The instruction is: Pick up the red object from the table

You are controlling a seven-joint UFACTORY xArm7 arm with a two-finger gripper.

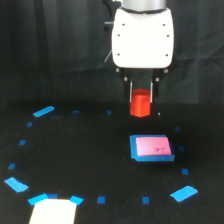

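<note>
The red object (140,103) is a small red-orange hexagonal block held between the two dark fingers of my gripper (141,96), which hangs from the white arm housing (143,37). The gripper is shut on the block. The block looks lifted a little above the black table (75,150), just behind the flat blue-edged square with a pale pink top (151,148). Whether the block's bottom touches the table I cannot tell for sure.
Small blue tape marks dot the table in a rough ring, with larger blue pieces at the left (43,111), lower left (16,185) and lower right (183,193). A pale cream sheet with blue tape at its corners (52,210) sits at the bottom edge.
</note>
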